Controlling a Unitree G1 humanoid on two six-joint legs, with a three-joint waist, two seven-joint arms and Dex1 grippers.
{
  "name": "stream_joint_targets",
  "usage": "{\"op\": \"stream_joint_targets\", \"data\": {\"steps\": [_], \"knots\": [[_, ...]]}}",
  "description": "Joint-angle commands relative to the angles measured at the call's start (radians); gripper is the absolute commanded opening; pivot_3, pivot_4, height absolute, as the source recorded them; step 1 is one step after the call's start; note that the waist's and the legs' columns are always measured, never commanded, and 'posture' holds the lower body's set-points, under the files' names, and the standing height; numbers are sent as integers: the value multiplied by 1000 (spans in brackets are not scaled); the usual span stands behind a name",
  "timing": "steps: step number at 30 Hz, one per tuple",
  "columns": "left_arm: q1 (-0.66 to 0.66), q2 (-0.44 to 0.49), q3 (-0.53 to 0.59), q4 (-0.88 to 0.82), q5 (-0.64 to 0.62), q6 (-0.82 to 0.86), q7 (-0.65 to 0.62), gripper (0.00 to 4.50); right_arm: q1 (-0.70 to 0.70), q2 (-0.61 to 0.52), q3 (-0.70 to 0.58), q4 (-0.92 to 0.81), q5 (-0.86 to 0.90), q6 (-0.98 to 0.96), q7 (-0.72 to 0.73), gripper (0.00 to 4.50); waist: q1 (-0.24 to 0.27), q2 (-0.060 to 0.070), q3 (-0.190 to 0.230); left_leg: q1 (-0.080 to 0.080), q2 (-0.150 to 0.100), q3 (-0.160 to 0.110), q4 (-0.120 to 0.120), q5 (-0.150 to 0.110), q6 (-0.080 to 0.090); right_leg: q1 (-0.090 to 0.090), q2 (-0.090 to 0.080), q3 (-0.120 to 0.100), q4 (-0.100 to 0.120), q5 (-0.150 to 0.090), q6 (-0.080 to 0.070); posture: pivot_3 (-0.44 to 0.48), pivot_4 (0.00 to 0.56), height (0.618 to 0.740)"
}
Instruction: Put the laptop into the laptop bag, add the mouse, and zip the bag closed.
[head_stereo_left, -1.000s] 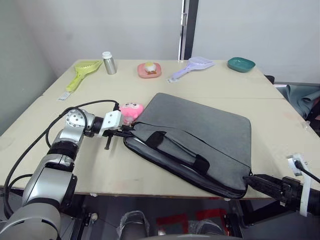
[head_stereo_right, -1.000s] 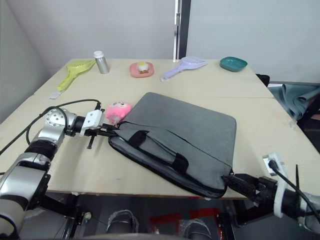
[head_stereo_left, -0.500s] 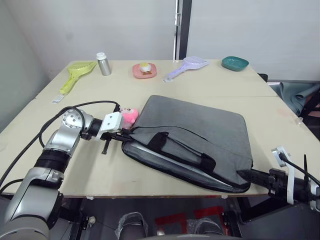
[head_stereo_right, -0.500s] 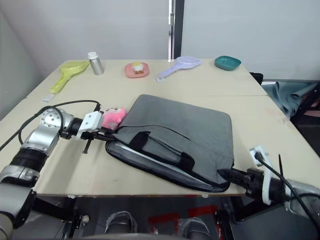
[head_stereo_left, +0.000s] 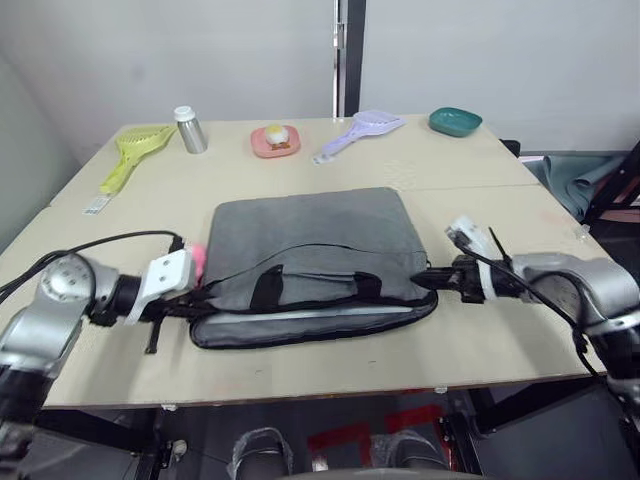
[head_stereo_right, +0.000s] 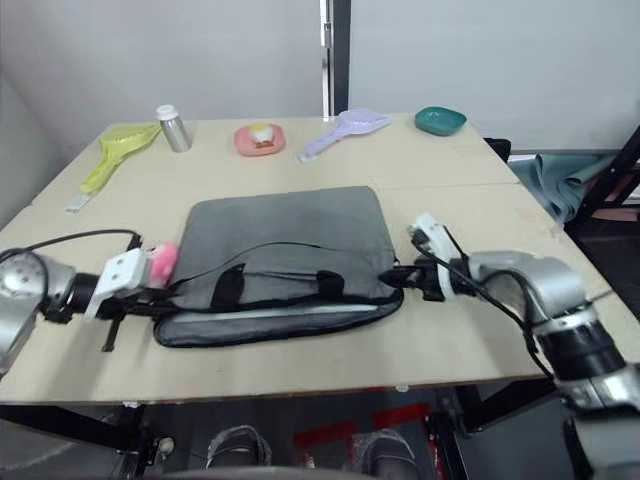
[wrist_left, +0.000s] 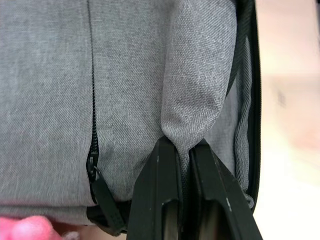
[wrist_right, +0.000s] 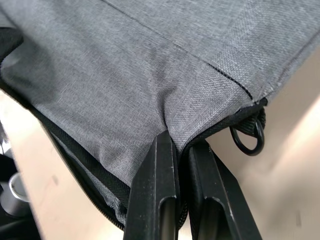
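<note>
— Laptop bag (head_stereo_left: 310, 240): where does it lie, and what of it is hidden?

— Flat on the table (head_stereo_left: 470, 330), near the front edge, long side toward the robot. Its front edge gapes a little, showing a pale strip inside; whether that is the laptop cannot be told. The mouse cannot be made out.

— Start at the left.

— The left gripper (head_stereo_left: 196, 303) is at the bag's left corner. In its wrist view the two black fingers (wrist_left: 160, 200) are closed on a fold of grey cloth, with almost no gap between them. A zipper pull hangs just beside them. A pink plush toy (head_stereo_left: 195, 260) is mostly covered by the gripper's white housing; only a sliver peeks out, just beside the bag's left edge.

— The middle?

— Two black strap handles (head_stereo_left: 265, 288) lie over the front half of the bag.

— And the right?

— The right gripper (head_stereo_left: 425, 280) meets the bag's right front corner. Its fingers (wrist_right: 159, 200) are pinched on the cloth there, nearly touching each other, with a black ring just beside them.
</note>
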Motion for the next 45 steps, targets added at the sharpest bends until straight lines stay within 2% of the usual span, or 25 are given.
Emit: {"op": "stream_joint_targets", "data": {"steps": [1, 7, 13, 18, 25, 32, 37, 43, 45], "knots": [[68, -6, 23, -87, -28, 7, 35, 0, -27, -18, 5, -16, -8, -45, 97, 25, 16, 0, 0, 0, 0, 0, 0, 0, 0, 0, 0, -1, 0, 0, -1, 0, 150, 740], [30, -57, -21, -21, 13, -84, 76, 0, 66, -92, -39, -106, 5, -56, 174, 25, 41, 0, 0, 2, 0, -1, 0, 0, 0, 4, -1, 0, 0, -1, -1, 0, 150, 740], [-128, -108, -75, 195, 74, -263, 70, 0, 172, -119, -123, -190, 34, -51, 164, 25, 42, 0, 0, 3, 0, -1, 4, 0, 1, 4, -1, 2, 4, 0, -1, 0, 150, 740], [-220, -126, -104, 329, 79, -343, 42, 0, 152, -105, -117, -105, -10, -83, 146, 25, 33, 0, 0, 3, 0, -1, 7, 0, 1, 3, -1, 2, 7, 0, -1, 0, 150, 740], [-213, -140, -119, 385, 78, -410, 17, 0, 71, -86, -77, 21, -78, -135, 172, 25, 28, 1, 0, 3, 0, -1, 7, 0, 1, 3, -1, 1, 8, 0, -1, 0, 150, 740], [-246, -151, -125, 518, 132, -547, 68, 0, 77, -90, -52, 8, -91, -144, 215, 25, 28, 1, -1, 4, 0, -1, 7, 0, 1, 3, -1, 1, 9, 0, -1, 0, 150, 740], [-230, -156, -120, 508, 73, -524, 45, 0, 84, -91, -52, 12, -101, -144, 221, 25, 29, 1, -1, 4, 0, -1, 8, 0, 1, 3, -1, 2, 11, 0, -1, 0, 150, 740], [-199, -136, -112, 471, 27, -435, 16, 0, 62, -95, -63, 65, -94, -108, 227, 2104, 24, 1, -1, 4, 0, 0, 8, 0, 0, 3, -1, 2, 11, 0, -1, 0, 150, 740], [-215, -119, -101, 478, 10, -383, 1, 754, 66, -116, -78, 77, -93, -99, 237, 2790, 24, 1, -1, 4, 0, 0, 8, 0, 0, 3, -1, 2, 11, 0, -1, 0, 150, 740]]}}
